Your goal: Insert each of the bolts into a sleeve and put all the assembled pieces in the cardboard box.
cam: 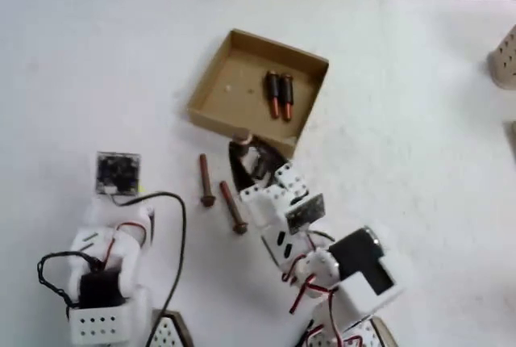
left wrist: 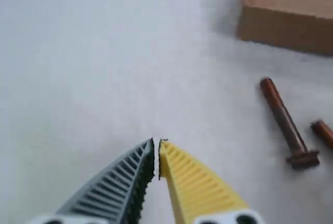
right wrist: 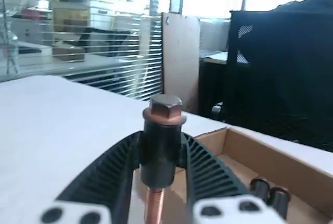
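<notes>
While my right gripper (right wrist: 161,143) pinches the dark sleeve (right wrist: 158,156) with a bolt (right wrist: 165,110) seated in it, head up and copper shank hanging below, the piece sits right at the near wall of the cardboard box (cam: 234,127). Two assembled pieces (cam: 279,95) lie side by side inside the box. My left gripper (left wrist: 156,153) has its fingers pressed together on nothing, low over the white table (cam: 419,161). Two loose bolts (cam: 205,179) (cam: 232,208) lie on the table just outside the box.

My worry is letting go too soon. The piece does not look clear of the wall, so it could catch the rim and roll back among the loose bolts. Tipping it over could also let the bolt slide out of its sleeve.
</notes>
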Robot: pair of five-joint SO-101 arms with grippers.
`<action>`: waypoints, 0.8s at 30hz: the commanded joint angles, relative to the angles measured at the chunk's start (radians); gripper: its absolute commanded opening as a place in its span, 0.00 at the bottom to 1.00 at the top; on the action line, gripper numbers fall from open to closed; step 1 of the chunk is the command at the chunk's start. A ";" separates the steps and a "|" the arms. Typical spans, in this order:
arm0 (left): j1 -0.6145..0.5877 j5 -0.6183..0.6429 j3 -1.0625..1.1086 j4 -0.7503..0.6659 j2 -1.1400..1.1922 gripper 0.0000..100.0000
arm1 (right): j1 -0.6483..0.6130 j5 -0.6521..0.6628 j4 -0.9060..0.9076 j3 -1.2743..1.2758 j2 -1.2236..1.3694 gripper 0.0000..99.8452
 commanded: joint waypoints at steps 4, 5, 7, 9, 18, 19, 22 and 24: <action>0.033 -0.210 -0.002 0.112 -0.004 0.06 | 0.071 -0.002 0.197 -0.006 -0.240 0.02; 0.033 -0.224 -0.002 0.114 -0.004 0.06 | 0.073 -0.002 0.252 -0.009 -0.285 0.02; 0.031 -0.230 -0.002 0.114 -0.004 0.06 | 0.074 -0.002 0.378 -0.012 -0.380 0.02; 0.031 -0.233 -0.002 0.114 -0.004 0.06 | 0.074 -0.002 0.526 -0.028 -0.489 0.02; 0.030 -0.236 -0.002 0.130 -0.004 0.06 | 0.101 -0.003 1.287 -0.270 -0.854 0.02; 0.030 -0.236 -0.002 0.133 -0.004 0.06 | 0.101 -0.003 1.345 -0.305 -0.865 0.02; 0.030 -0.236 -0.002 0.133 -0.004 0.06 | 0.104 -0.002 1.483 -0.413 -0.865 0.02; 0.030 -0.236 -0.002 0.133 -0.004 0.06 | 0.116 -0.002 1.547 -0.479 -0.848 0.02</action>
